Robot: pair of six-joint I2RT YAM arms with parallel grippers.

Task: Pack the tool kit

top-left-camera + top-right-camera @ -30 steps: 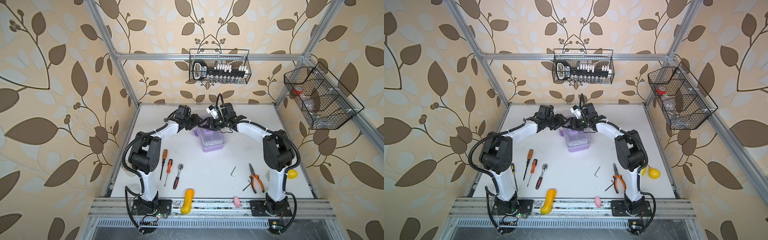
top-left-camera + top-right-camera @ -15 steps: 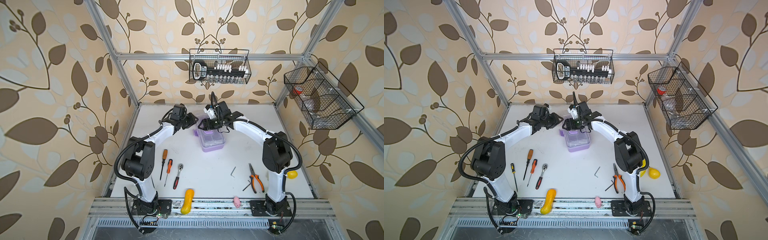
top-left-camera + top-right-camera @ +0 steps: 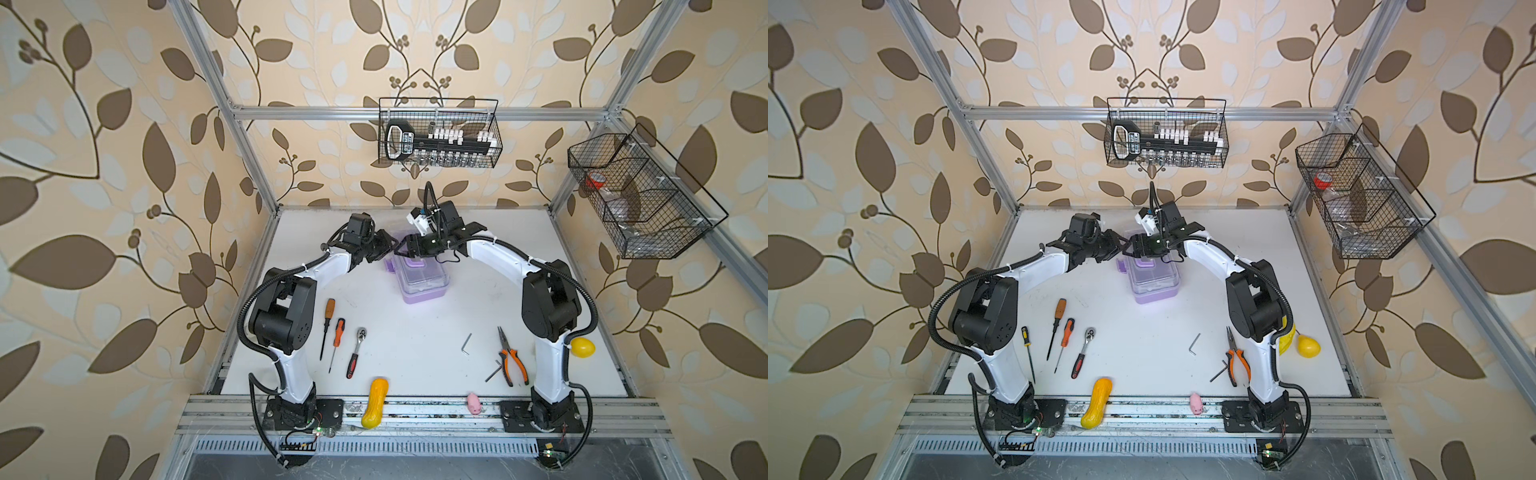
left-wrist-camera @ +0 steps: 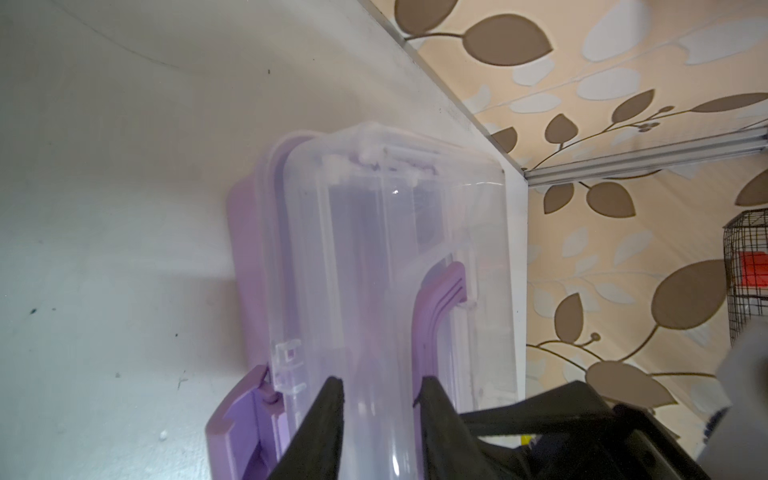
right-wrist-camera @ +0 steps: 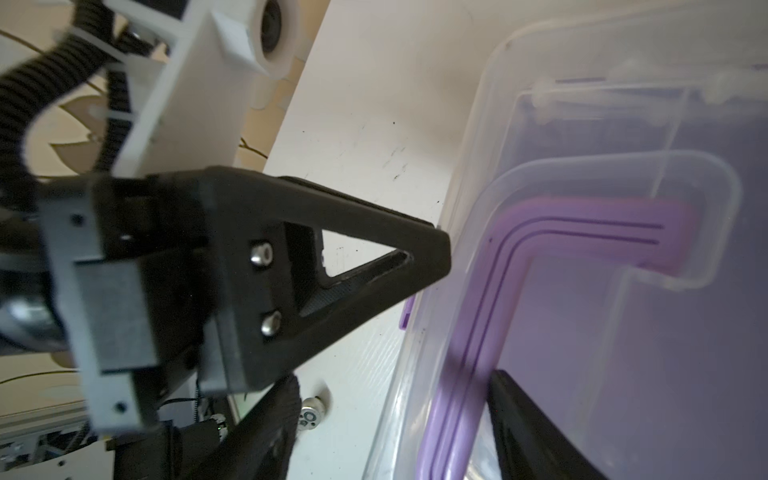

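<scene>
The tool kit (image 3: 424, 282) (image 3: 1156, 284), a lilac box with a clear lid, stands at the back middle of the table. Both grippers meet at its far left end. My left gripper (image 3: 389, 249) (image 3: 1120, 249) (image 4: 382, 399) is shut on the clear lid's edge, whose plastic fills the gap between its fingers. Beside it the purple latch (image 4: 241, 419) hangs open. My right gripper (image 3: 403, 248) (image 3: 1133, 248) (image 5: 395, 376) is open. It straddles the lid rim and the purple handle (image 5: 478, 332), with one finger outside the box and one over the lid.
Screwdrivers (image 3: 328, 324), a ratchet (image 3: 356, 351), hex keys (image 3: 467, 345) and pliers (image 3: 513, 361) lie on the front half of the table. A yellow toy (image 3: 375, 401) and pink pig (image 3: 473, 402) sit on the front rail. Wire baskets hang at the back (image 3: 438, 137) and right (image 3: 640, 199).
My left gripper drew back a little, then returned to the box end, and its jaws narrowed onto the lid edge. My right gripper shifted slightly left. The box has not moved.
</scene>
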